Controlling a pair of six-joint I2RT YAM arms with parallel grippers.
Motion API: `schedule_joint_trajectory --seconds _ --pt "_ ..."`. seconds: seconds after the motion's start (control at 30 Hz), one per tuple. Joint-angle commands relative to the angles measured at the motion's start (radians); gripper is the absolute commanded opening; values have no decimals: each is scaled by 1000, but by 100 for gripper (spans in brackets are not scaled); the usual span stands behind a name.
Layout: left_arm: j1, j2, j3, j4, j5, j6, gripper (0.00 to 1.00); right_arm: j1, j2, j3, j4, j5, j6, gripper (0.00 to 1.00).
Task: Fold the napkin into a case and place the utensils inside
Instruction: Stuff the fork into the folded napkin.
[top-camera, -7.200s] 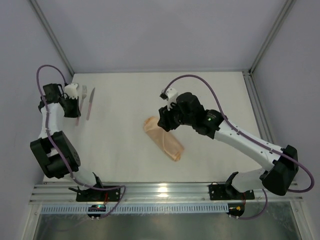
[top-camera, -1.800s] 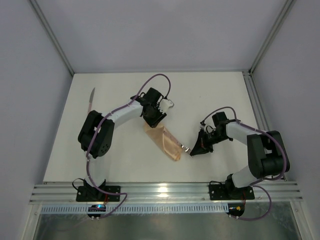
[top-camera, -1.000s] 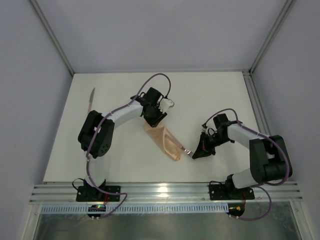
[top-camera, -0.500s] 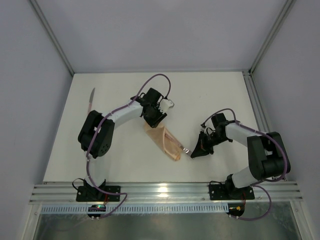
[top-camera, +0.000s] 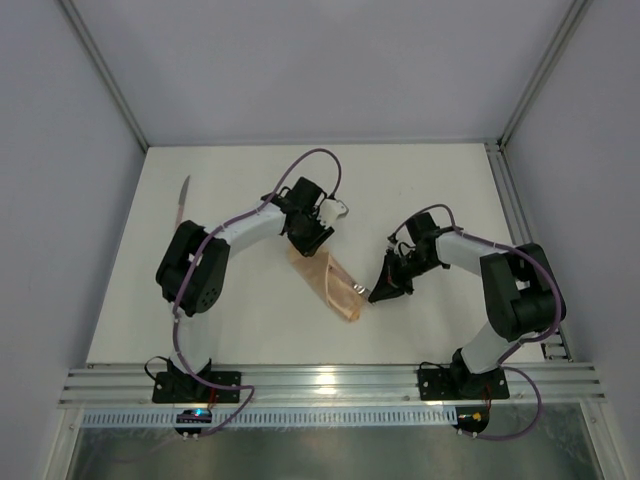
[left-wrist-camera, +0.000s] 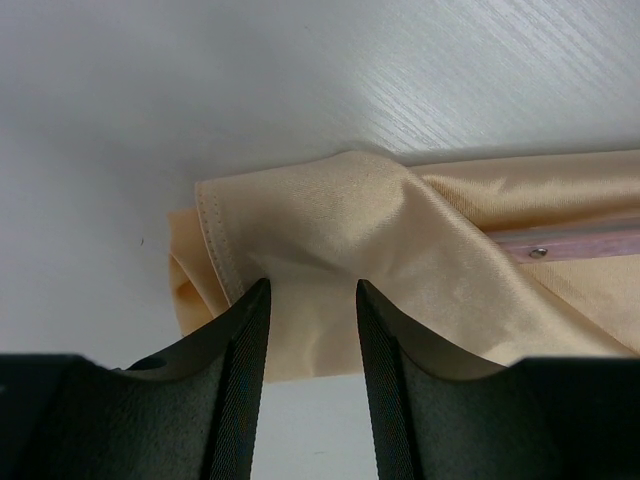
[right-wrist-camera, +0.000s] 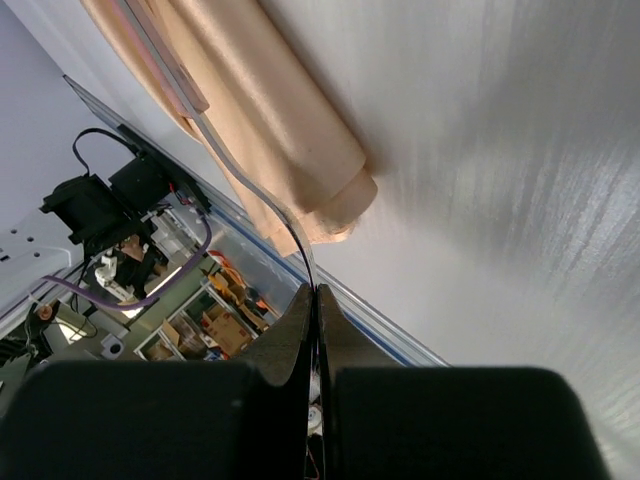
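Note:
The napkin lies folded as a narrow peach-orange case (top-camera: 325, 283) in the middle of the table. My left gripper (top-camera: 304, 246) is at its far end, open. Its fingertips (left-wrist-camera: 250, 310) rest on the cloth (left-wrist-camera: 400, 220), which bulges up there. My right gripper (top-camera: 377, 291) is at the case's near right side. It is shut (right-wrist-camera: 316, 290) on the thin silver end of one of the utensils (right-wrist-camera: 245, 190). The pale pink handle (left-wrist-camera: 580, 243) of that utensil lies inside the case (right-wrist-camera: 270, 110). A second utensil, a knife (top-camera: 182, 200), lies alone at the far left.
The white table (top-camera: 450, 190) ends at a metal rail (top-camera: 320, 380) along the near edge, where both arm bases are bolted. Metal frame posts run along the left and right sides.
My right gripper has moved left and slightly away from the rail, carrying the utensil closer in to the case. The left gripper has stayed on the case's far end.

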Motion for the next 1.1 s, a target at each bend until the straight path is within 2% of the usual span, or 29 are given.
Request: schedule_joint_trajectory --seconds 0.0,0.23,0.57,0.77,1.07 --pt "7 -39 -8 37 27 -18 42 2 -3 49 46 -7 82 3" --pt "14 -62 0 31 37 -52 46 22 7 37 107 -2 174 3" --pt "118 -139 43 -57 106 -81 50 74 4 -23 268 19 341 3" --pt "175 -104 -12 -35 92 -72 51 96 27 -12 300 39 373 3" --pt "177 -48 -37 26 107 -77 50 116 87 20 279 24 329 3"
